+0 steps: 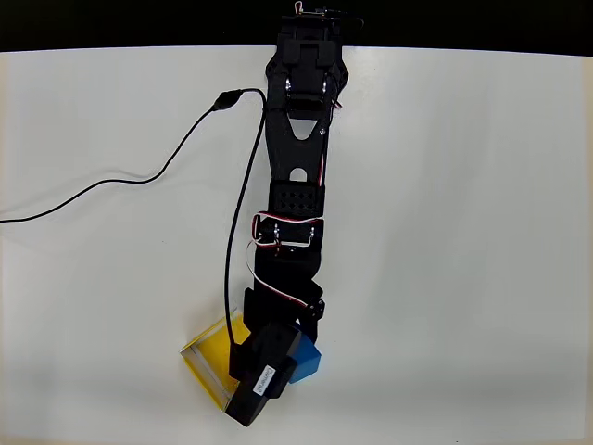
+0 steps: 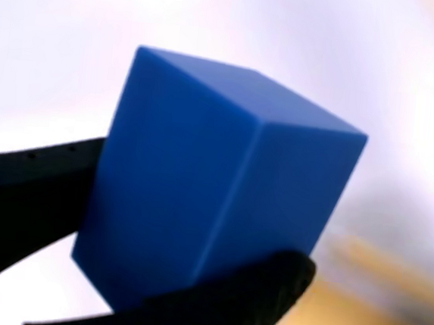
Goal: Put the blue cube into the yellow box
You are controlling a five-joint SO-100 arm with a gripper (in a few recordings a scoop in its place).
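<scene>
Blue cube (image 2: 215,185) first: it sits clamped between the black jaws, one finger (image 2: 34,169) pressing its left face and the other cupping the lower right edge in the wrist view, so it rides with the arm rather than resting on anything. From overhead, the blue cube peeks out at the right side of the gripper (image 1: 292,357), just beside the yellow box (image 1: 208,357), whose near corner is covered by the wrist camera housing. I'd say the arm is stretched out along the white table (image 1: 463,232) to bring the load over the tray; a blurred yellowish patch low in the wrist view suggests the box lies below and to one side. The cube looks not quite over the opening, so letting go now might catch the rim.
</scene>
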